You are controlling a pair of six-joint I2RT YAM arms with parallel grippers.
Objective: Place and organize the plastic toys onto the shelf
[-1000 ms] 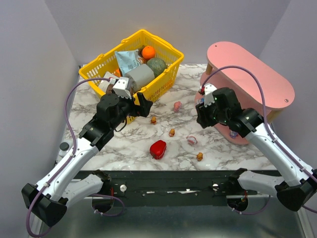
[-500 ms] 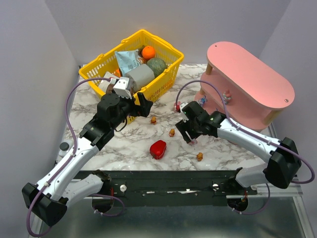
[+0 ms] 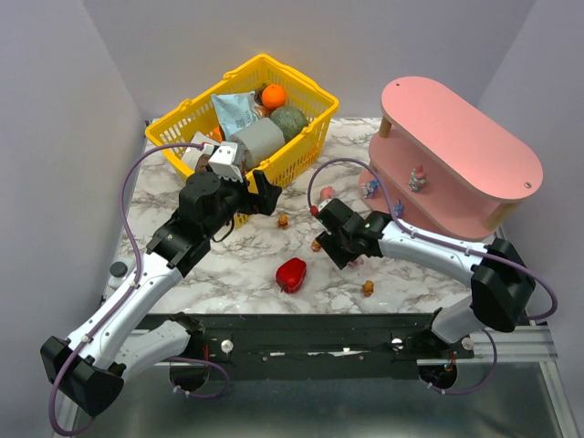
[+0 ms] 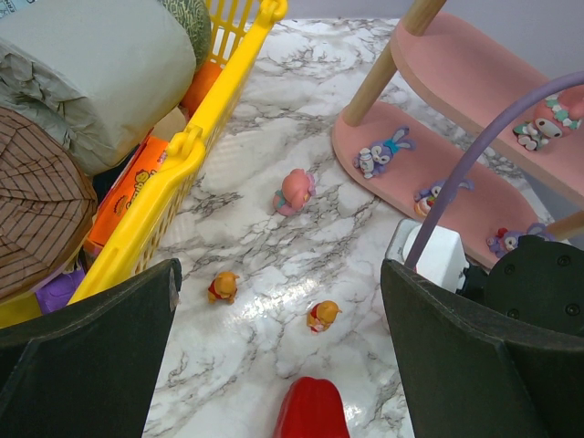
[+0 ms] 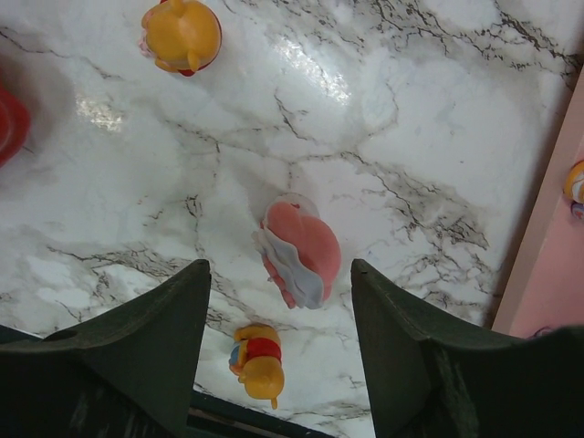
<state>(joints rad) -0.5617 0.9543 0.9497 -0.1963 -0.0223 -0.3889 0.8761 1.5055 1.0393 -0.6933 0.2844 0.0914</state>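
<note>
Several plastic toys lie loose on the marble: a pink one [image 3: 327, 193], two orange ones [image 3: 283, 220] [image 3: 317, 244] and another orange one [image 3: 368, 288] near the front. A pink and grey-white toy [image 5: 299, 251] lies on the table between the fingers of my open right gripper [image 5: 280, 266], which hovers just above it without touching. The pink shelf [image 3: 456, 151] stands at the right; small figures [image 4: 383, 151] [image 4: 547, 119] sit on its lower boards. My left gripper [image 4: 280, 274] hangs wide open and empty above the two orange toys [image 4: 222, 286] [image 4: 323, 316].
A glossy red pepper [image 3: 291, 274] lies near the front centre. The yellow basket [image 3: 301, 151] full of groceries stands at the back left, close to my left gripper [image 3: 265, 193]. My right arm [image 3: 429, 242] stretches across in front of the shelf.
My right arm has come down over the table in front of the shelf and now sits over the pink and grey-white toy. The left arm has not moved.
</note>
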